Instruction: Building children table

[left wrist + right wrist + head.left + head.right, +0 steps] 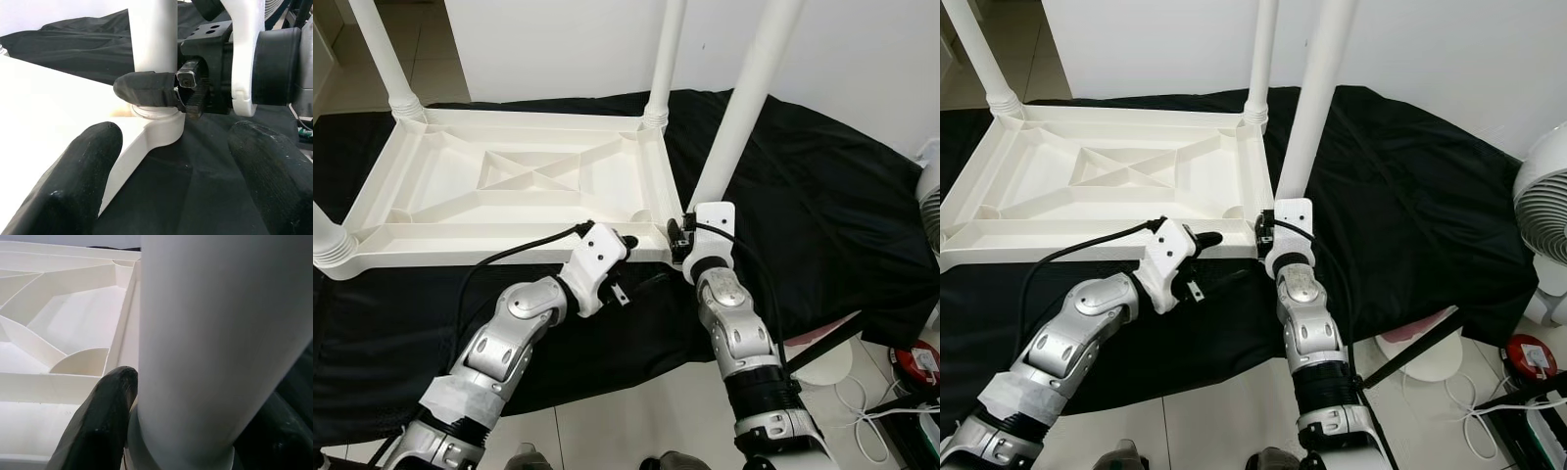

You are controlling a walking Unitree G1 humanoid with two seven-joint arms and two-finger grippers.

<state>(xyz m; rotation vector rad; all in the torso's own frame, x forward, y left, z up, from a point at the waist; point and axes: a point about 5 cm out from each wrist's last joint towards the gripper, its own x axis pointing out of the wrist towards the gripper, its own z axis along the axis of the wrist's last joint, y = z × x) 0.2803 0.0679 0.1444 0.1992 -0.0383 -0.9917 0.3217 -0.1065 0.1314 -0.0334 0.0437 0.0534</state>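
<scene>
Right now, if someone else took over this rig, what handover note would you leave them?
Right gripper: shut on the near-right leg, low at its socket.
Left gripper: open, beside the same corner, holding nothing.
Tabletop: upside down on black cloth.
Done: four legs stand upright in the corners.
Left: whether the near-right leg is fully seated can't be seen, so check it, then turn the table upright.

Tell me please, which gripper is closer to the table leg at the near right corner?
Right. The right gripper is shut on the near right leg at its base, fingers on either side. The left gripper is open beside that corner of the upside-down tabletop, not touching the leg.
</scene>
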